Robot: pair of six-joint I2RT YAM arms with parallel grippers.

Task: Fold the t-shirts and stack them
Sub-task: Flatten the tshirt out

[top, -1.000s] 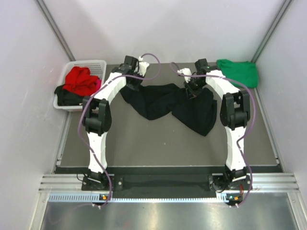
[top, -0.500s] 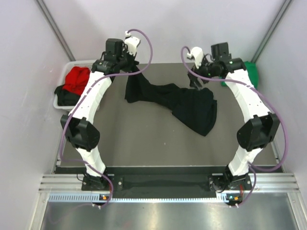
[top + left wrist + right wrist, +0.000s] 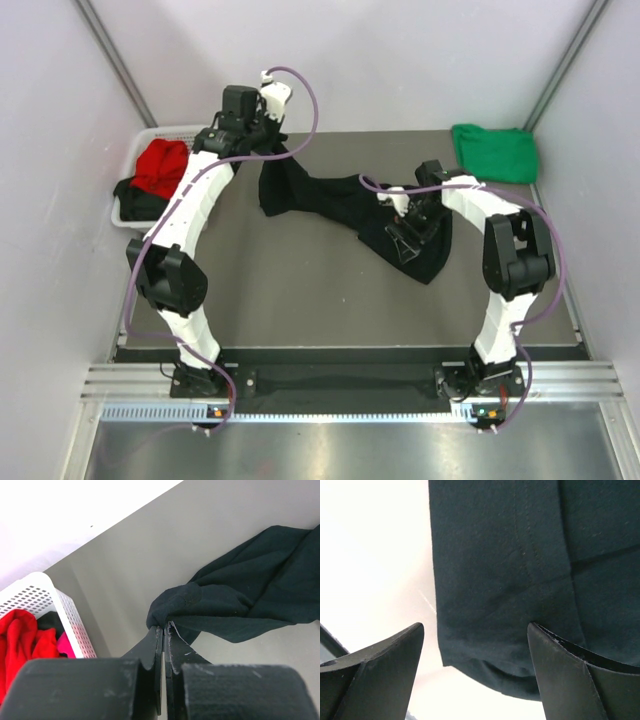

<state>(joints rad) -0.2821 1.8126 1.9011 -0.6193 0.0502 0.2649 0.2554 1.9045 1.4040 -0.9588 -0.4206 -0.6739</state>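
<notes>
1. Across the middle of the bench [image 3: 300,300], the large black t-shirt [image 3: 330,205] lies crumpled, stretched from rear left to right.
2. Green t-shirt [image 3: 495,152]: lies at the rear right corner, apart from the black one.
3. White basket [image 3: 195,133], at the rear left, holds a red t-shirt [image 3: 162,165] and dark cloth.
4. Left pincer [image 3: 164,630]: clamped together on the black t-shirt's bunched end.
5. Right pincer [image 3: 475,630]: fingers apart over its hem.

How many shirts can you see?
5: the large black t-shirt mid-table, the green t-shirt at the far right corner, and a red t-shirt, pink t-shirt and black t-shirt in the white basket. More may hide underneath.
</notes>
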